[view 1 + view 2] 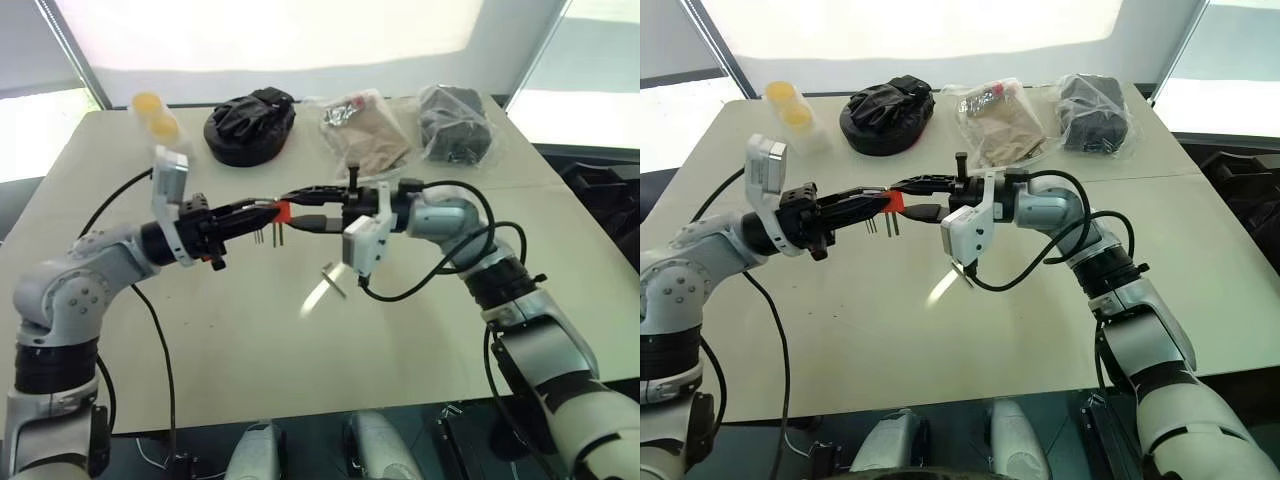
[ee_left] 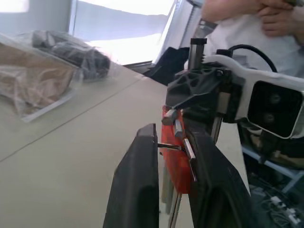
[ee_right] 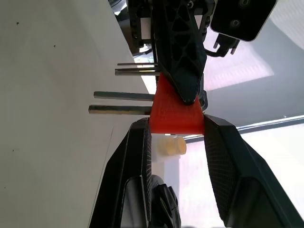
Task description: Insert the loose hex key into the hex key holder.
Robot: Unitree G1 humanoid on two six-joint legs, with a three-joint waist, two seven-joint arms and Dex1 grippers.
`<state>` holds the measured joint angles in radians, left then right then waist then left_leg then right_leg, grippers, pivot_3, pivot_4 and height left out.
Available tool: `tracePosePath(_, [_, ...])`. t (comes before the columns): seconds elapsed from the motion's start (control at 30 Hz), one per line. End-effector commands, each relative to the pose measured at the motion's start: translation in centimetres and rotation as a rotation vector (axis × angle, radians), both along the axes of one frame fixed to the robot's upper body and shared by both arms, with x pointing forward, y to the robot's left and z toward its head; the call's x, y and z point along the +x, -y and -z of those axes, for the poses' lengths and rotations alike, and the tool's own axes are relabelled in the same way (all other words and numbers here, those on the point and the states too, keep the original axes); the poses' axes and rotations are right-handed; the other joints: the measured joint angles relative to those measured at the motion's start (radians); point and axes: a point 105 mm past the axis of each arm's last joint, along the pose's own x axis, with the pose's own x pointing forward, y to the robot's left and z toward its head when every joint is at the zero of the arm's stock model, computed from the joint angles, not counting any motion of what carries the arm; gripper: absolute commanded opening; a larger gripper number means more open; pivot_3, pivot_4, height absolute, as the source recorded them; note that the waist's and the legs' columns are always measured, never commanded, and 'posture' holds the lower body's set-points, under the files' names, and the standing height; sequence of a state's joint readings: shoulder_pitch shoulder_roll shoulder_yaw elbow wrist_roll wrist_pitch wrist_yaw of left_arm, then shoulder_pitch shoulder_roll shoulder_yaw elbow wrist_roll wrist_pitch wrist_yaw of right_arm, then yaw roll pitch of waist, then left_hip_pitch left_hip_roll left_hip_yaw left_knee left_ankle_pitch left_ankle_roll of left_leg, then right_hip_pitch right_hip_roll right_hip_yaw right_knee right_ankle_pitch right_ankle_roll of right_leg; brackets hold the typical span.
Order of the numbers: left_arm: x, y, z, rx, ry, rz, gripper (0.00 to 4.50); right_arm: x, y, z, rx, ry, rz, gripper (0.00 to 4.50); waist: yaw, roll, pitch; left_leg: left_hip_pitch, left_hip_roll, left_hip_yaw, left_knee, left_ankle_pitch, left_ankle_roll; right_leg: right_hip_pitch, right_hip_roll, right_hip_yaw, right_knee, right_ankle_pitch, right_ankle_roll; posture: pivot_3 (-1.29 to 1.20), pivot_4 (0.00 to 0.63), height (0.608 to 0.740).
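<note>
A: Report finger state, right arm first.

B: I read the right gripper (image 3: 175,137) as clamped on the hex key holder (image 3: 175,114), a smooth orange-red plastic wedge seated between two black fingers (image 3: 223,166) with dimpled rubber pads. It is held in the air above the table (image 1: 240,340).

A: Left arm?

B: The left gripper (image 2: 173,147) meets the holder from the opposite side. Its two black fingers are drawn close around a thin dark metal rod (image 2: 169,146) lying crosswise between them, against the holder's face. I cannot tell whether that rod is the loose hex key.

A: Key count on the holder?

B: I count five straight grey metal keys (image 3: 126,102) protruding from one side, hanging down toward the table.

A: Surroundings?

B: A matte beige table. At its far edge: one yellow-capped pair of small containers (image 1: 155,112), one black glossy bundle (image 1: 250,125), two clear crinkled plastic bags (image 1: 365,128), one with tan contents, one dark
</note>
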<state>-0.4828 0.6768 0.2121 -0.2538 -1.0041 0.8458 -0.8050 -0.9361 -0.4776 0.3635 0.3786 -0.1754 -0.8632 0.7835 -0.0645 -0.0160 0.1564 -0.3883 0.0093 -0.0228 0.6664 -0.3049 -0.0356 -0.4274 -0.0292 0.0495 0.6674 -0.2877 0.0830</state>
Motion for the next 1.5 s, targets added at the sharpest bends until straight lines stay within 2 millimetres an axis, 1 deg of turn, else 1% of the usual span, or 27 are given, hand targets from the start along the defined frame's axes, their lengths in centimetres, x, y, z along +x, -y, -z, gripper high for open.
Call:
tracePosePath(0.03, [-0.3, 0.0, -0.9, 0.006, 0.051, -0.013, 0.22, -0.8, -0.2, -1.1, 0.034, 0.029, -0.033, 1.01, 0.0, 0.0, 0.0, 0.0, 0.0, 0.0, 0.0, 0.0, 0.0, 0.0, 0.0, 0.0, 0.0, 0.0, 0.0, 0.0, 0.15, 0.74])
tracePosePath(0.33, [-0.2, 0.2, -0.9, 0.009, 0.053, -0.018, 0.22, -0.8, -0.2, -1.4, 0.04, 0.022, -0.038, 1.01, -0.001, 0.0, 0.0, 0.0, 0.0, 0.0, 0.0, 0.0, 0.0, 0.0, 0.0, 0.0, 0.0, 0.0, 0.0, 0.0, 0.15, 0.74])
tracePosePath(0.4, [-0.2, 0.2, -0.9, 0.009, 0.054, -0.02, 0.22, -0.8, -0.2, -1.4, 0.042, 0.019, -0.038, 2.08, 0.0, 0.0, 0.0, 0.0, 0.0, 0.0, 0.0, 0.0, 0.0, 0.0, 0.0, 0.0, 0.0, 0.0, 0.0, 0.0, 0.15, 0.74])
tracePosePath(0.43, [-0.2, 0.2, -0.9, 0.009, 0.055, -0.021, 0.22, -0.8, -0.2, -1.4, 0.042, 0.019, -0.037, 2.46, -0.001, 0.0, 0.0, 0.0, 0.0, 0.0, 0.0, 0.0, 0.0, 0.0, 0.0, 0.0, 0.0, 0.0, 0.0, 0.0, 0.15, 0.74])
tracePosePath(0.53, [-0.3, 0.1, -0.9, 0.012, 0.057, -0.025, 0.22, -0.9, -0.2, -1.3, 0.03, 0.018, -0.038, 4.09, 0.0, 0.0, 0.0, 0.0, 0.0, 0.0, 0.0, 0.0, 0.0, 0.0, 0.0, 0.0, 0.0, 0.0, 0.0, 0.0, 0.15, 0.74])
tracePosePath(0.57, [-0.3, 0.1, -0.9, 0.013, 0.058, -0.026, 0.22, -0.9, -0.2, -1.2, 0.02, 0.015, -0.036, 4.44, 0.0, 0.0, 0.0, 0.0, 0.0, 0.0, 0.0, 0.0, 0.0, 0.0, 0.0, 0.0, 0.0, 0.0, 0.0, 0.0, 0.15, 0.74])
tracePosePath(0.63, [-0.4, 0.0, -0.9, 0.018, 0.06, -0.029, 0.22, -0.8, -0.1, -1.1, 0.012, -0.007, -0.03, 4.44, 0.0, 0.0, 0.0, 0.0, 0.0, 0.0, 0.0, 0.0, 0.0, 0.0, 0.0, 0.0, 0.0, 0.0, 0.0, 0.0, 0.15, 0.74])
tracePosePath(0.73, [-0.7, -0.5, -1.1, 0.034, 0.076, -0.049, 0.22, 0.5, 0.9, -0.4, 0.003, -0.113, 0.058, 4.44, 0.0, 0.0, 0.0, 0.0, 0.0, 0.0, 0.0, 0.0, 0.0, 0.0, 0.0, 0.0, 0.0, 0.0, 0.0, 0.0, 0.15, 0.74])
tracePosePath(0.8, [-1.1, -1.1, -1.3, 0.052, 0.094, -0.075, 0.22, 2.4, 2.3, 0.7, 0.025, -0.332, 0.184, 4.44, 0.0, 0.0, 0.0, 0.0, 0.0, 0.0, 0.0, 0.0, 0.0, 0.0, 0.0, 0.0, 0.0, 0.0, 0.0, 0.0, 0.15, 0.74])
tracePosePath(0.83, [-1.2, -1.2, -1.4, 0.058, 0.099, -0.082, 0.22, 2.8, 2.7, 1.0, 0.033, -0.408, 0.222, 4.44, 0.002, 0.0, 0.0, 0.0, 0.0, 0.0, 0.0, 0.0, 0.001, 0.0, 0.0, 0.0, 0.0, 0.0, 0.0, 0.0, 0.15, 0.74])
tracePosePath(0.87, [-1.5, -1.5, -1.4, 0.068, 0.103, -0.091, 0.22, 3.4, 3.4, 1.9, 0.018, -0.537, 0.28, 4.44, 0.004, 0.0, 0.0, 0.0, 0.0, 0.0, 0.0, -0.001, 0.002, 0.0, 0.0, 0.0, 0.0, 0.0, 0.0, 0.0, 0.15, 0.74])
tracePosePath(0.93, [-1.9, -1.8, -1.4, 0.078, 0.103, -0.105, 0.22, 3.7, 4.3, 2.8, 0.009, -0.712, 0.35, 4.44, 0.009, 0.0, 0.0, 0.0, 0.0, 0.0, 0.0, -0.001, 0.002, 0.0, 0.0, 0.0, 0.0, 0.0, 0.0, 0.0, 0.15, 0.74])
tracePosePath(0.97, [-2.2, -2.1, -1.4, 0.078, 0.098, -0.117, 0.22, 3.8, 4.7, 3.5, 0.003, -0.83, 0.389, 4.44, 0.01, 0.0, 0.0, 0.0, 0.0, 0.0, 0.0, -0.001, 0.002, 0.0, -0.001, 0.0, 0.0, 0.0, 0.0, 0.0, 0.15, 0.74])
tracePosePath(1.03, [-2.5, -2.4, -1.3, 0.077, 0.089, -0.132, 0.22, 3.5, 5.1, 4.1, -0.003, -0.965, 0.431, 4.44, 0.014, 0.0, 0.0, 0.0, 0.0, 0.0, 0.0, -0.001, 0.002, 0.0, -0.001, 0.0, 0.0, 0.0, 0.0, 0.0, 0.15, 0.74])
tracePosePath(1.1, [-2.8, -2.8, -1.1, 0.075, 0.078, -0.151, 0.22, 2.8, 5.2, 4.8, -0.036, -1.077, 0.455, 4.44, 0.021, 0.0, 0.0, 0.0, 0.001, -0.001, 0.0, -0.001, 0.002, 0.0, 0.0, 0.0, 0.0, 0.0, 0.0, 0.0, 0.15, 0.74])
tracePosePath(1.17, [-2.9, -3.2, -1.0, 0.059, 0.061, -0.175, 0.22, 1.6, 5.0, 5.4, -0.082, -1.21, 0.464, 4.44, 0.024, 0.0, 0.0, 0.0, 0.0, -0.001, 0.0, -0.001, 0.002, 0.0, 0.0, 0.0, 0.0, 0.0, 0.0, 0.0, 0.15, 0.74])
tracePosePath(1.23, [-3.1, -3.4, -0.8, 0.058, 0.052, -0.187, 0.22, 1.0, 4.7, 6.1, -0.1, -1.285, 0.505, 4.44, 0.026, 0.0, 0.0, 0.0, 0.0, -0.001, 0.0, -0.001, 0.002, 0.0, -0.001, 0.0, 0.0, 0.0, 0.0, 0.0, 0.15, 0.74])
tracePosePath(1.3, [-3.2, -3.3, -0.6, 0.059, 0.049, -0.188, 0.22, 1.0, 4.6, 6.6, -0.094, -1.32, 0.548, 4.44, 0.027, 0.0, 0.0, -0.001, 0.0, -0.001, 0.0, -0.001, 0.002, 0.0, -0.001, 0.0, 0.0, 0.0, 0.0, 0.0, 0.15, 0.74])
tracePosePath(1.33, [-3.3, -3.3, -0.6, 0.057, 0.047, -0.192, 0.22, 1.4, 4.7, 7.6, -0.094, -1.319, 0.609, 4.44, 0.027, 0.0, 0.0, -0.001, 0.0, -0.001, 0.0, -0.001, 0.002, 0.0, -0.001, 0.0, -0.001, 0.0, 0.0, 0.0, 0.15, 0.74])
tracePosePath(1.43, [-3.4, -3.3, -0.4, 0.054, 0.042, -0.206, 0.22, 2.6, 5.1, 9.5, -0.068, -1.336, 0.759, 4.44, 0.026, 0.0, 0.0, -0.001, 0.0, -0.001, 0.0, -0.001, 0.002, 0.0, -0.001, 0.0, -0.001, 0.0, 0.0, 0.0, 0.15, 0.74])
tracePosePath(1.5, [-3.5, -3.4, -0.4, 0.054, 0.04, -0.215, 0.22, 3.0, 5.4, 10.2, -0.059, -1.344, 0.825, 4.44, 0.025, 0.0, 0.0, -0.001, 0.0, -0.001, 0.0, -0.001, 0.002, 0.0, -0.001, 0.0, -0.001, 0.0, 0.0, 0.0, 0.15, 0.74])
